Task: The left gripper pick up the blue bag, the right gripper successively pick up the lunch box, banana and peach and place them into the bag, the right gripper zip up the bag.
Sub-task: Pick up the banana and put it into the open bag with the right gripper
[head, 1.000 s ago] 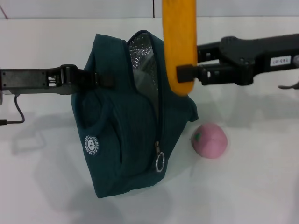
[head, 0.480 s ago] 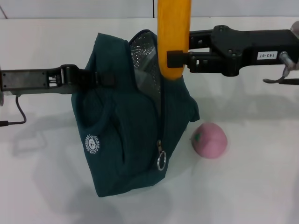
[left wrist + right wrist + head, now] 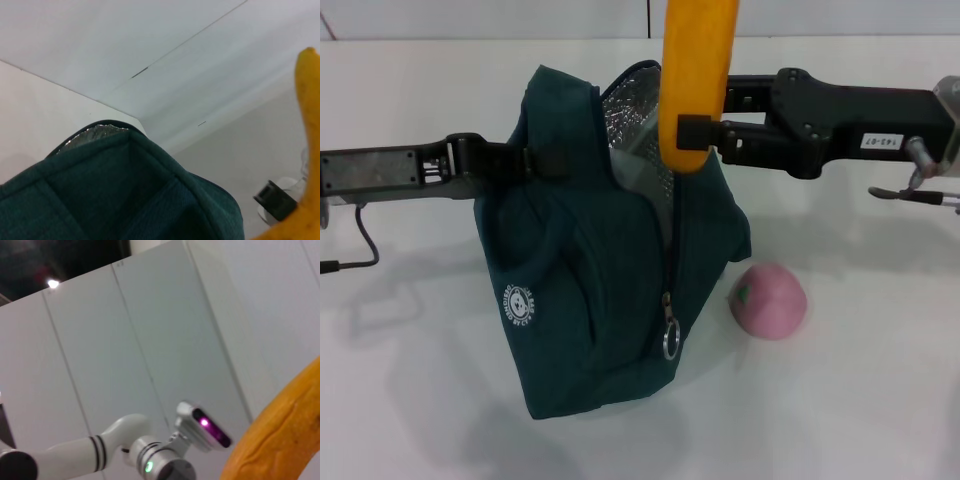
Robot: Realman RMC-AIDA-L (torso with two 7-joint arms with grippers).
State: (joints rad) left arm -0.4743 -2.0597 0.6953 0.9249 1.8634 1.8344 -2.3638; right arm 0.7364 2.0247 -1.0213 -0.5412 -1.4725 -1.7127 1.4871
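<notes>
The blue bag (image 3: 590, 290) hangs upright over the white table, its zipper open and silver lining (image 3: 630, 120) showing at the mouth. My left gripper (image 3: 545, 163) comes in from the left and is shut on the bag's upper edge. My right gripper (image 3: 692, 132) reaches in from the right, shut on the banana (image 3: 697, 70), which stands upright with its lower end just above the bag's open mouth. The banana also shows in the left wrist view (image 3: 305, 150) and right wrist view (image 3: 280, 435). The pink peach (image 3: 770, 300) lies on the table right of the bag. The lunch box is out of view.
A zipper pull ring (image 3: 670, 342) dangles on the bag's front. A black cable (image 3: 360, 245) hangs from my left arm at the far left. The white table (image 3: 860, 400) extends to a wall behind.
My right gripper has moved the banana only a little, keeping it above the bag's open mouth. The bag and left gripper have shifted only slightly.
</notes>
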